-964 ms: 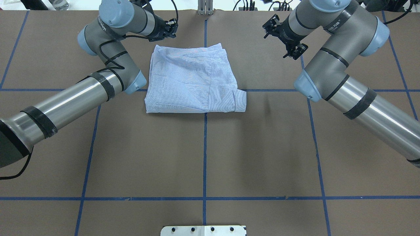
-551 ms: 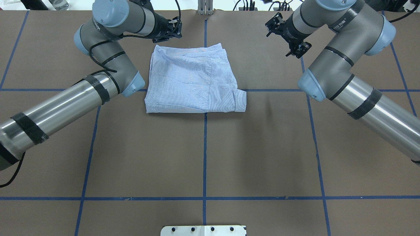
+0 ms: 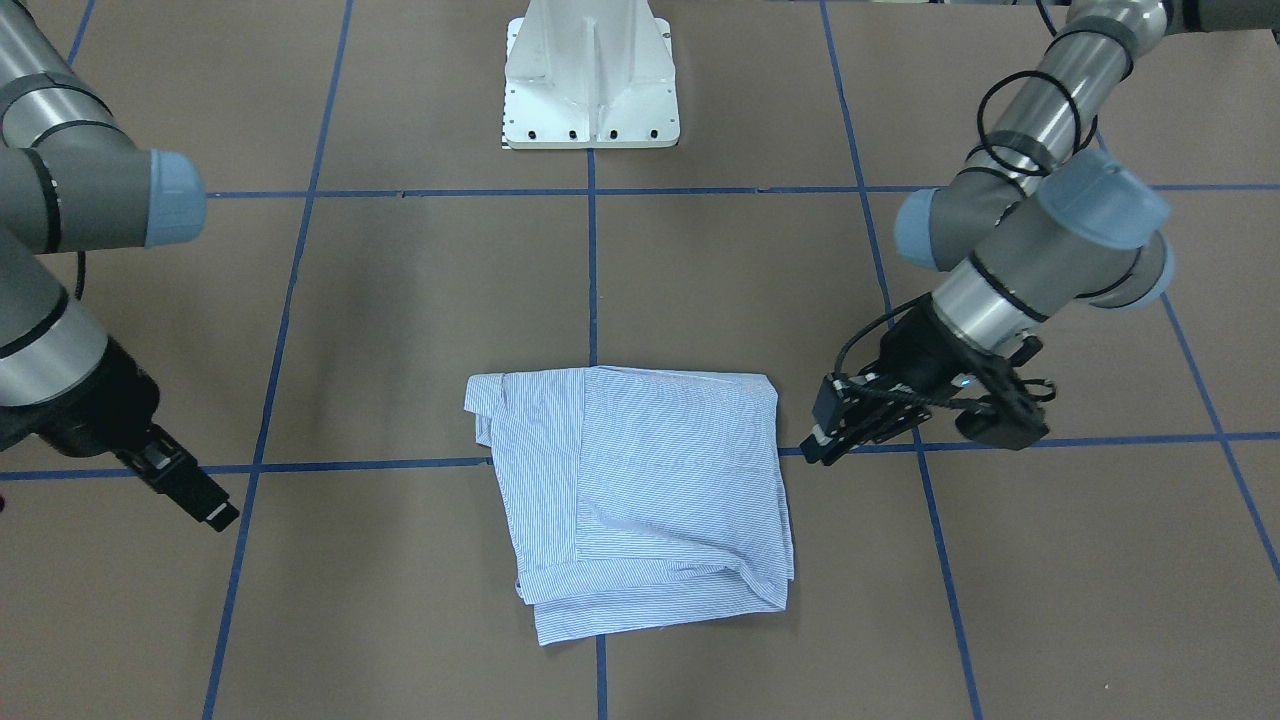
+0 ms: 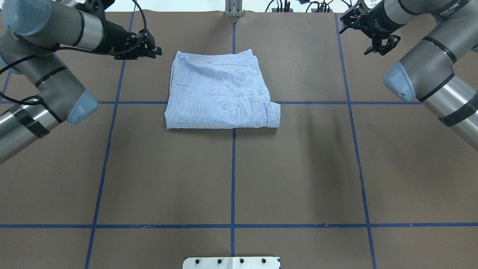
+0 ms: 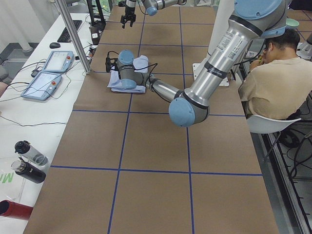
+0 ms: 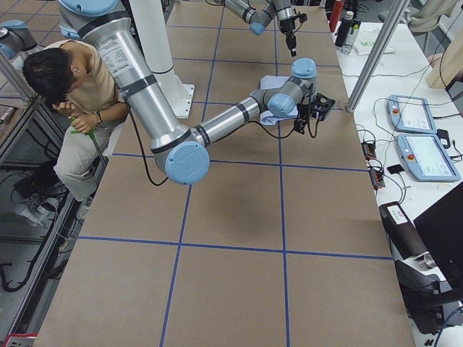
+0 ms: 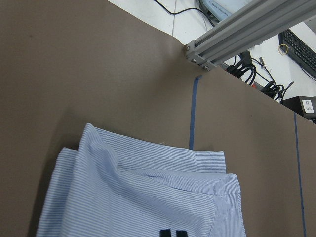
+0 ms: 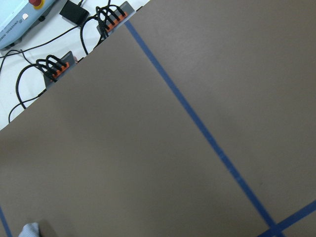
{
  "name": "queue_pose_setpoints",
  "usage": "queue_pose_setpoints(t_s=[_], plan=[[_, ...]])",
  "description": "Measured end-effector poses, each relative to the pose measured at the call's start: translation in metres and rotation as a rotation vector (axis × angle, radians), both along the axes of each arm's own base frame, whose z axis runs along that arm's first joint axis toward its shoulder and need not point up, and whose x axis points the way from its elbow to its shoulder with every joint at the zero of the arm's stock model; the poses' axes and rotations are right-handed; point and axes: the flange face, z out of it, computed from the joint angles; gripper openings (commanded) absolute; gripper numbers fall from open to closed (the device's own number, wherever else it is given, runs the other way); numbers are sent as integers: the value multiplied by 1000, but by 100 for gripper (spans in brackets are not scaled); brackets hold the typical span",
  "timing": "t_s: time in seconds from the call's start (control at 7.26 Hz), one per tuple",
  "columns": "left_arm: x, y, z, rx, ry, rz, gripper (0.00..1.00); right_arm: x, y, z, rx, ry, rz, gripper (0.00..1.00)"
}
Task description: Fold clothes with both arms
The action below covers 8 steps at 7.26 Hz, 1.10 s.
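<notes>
The left hand (image 4: 156, 50) hovers just off the far left corner of the shirt (image 4: 218, 93), fingertips together, holding nothing. The shirt lies as a compact folded rectangle at the far middle of the worktop (image 4: 231, 179), untouched. The right hand (image 4: 380, 45) sits well apart at the far right; it is open and empty. Folding looks essentially done; any further fold would need both hands pinching matching corners.

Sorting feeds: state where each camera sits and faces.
Front-facing: across table, facing base; left arm, right arm.
Overhead: behind robot, looking down; both.
Exterior left: left end; left arm near.
Exterior right: right end; right arm near.
Left wrist: above shirt; jaw tips.
Right wrist: above bare table; no arm.
Shared: overhead, front-facing: whole shirt.
</notes>
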Motion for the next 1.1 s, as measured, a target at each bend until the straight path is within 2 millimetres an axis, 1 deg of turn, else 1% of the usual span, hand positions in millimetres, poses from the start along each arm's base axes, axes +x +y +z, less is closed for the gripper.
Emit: queue_pose_setpoints(t_s=[0.14, 0.28, 0.41, 0.55, 0.69, 0.83, 0.96, 1.1], plan=[[-47, 19, 35, 71, -54, 10, 99, 37, 6, 22, 32, 20, -51, 100], [-93, 36, 73, 145, -121, 19, 99, 73, 18, 40, 66, 54, -118, 100], [-144, 52, 113, 235, -202, 29, 99, 106, 37, 57, 99, 106, -199, 100], [-194, 69, 150, 326, -287, 34, 99, 137, 60, 77, 133, 164, -297, 100], [-230, 86, 179, 401, -364, 41, 99, 165, 84, 94, 165, 208, -386, 100], [-256, 100, 204, 459, -434, 57, 99, 193, 106, 111, 190, 239, -454, 100], [-279, 106, 223, 482, -503, 81, 99, 222, 125, 134, 214, 261, -507, 100], [-302, 106, 237, 469, -567, 109, 99, 243, 139, 152, 236, 274, -545, 100]])
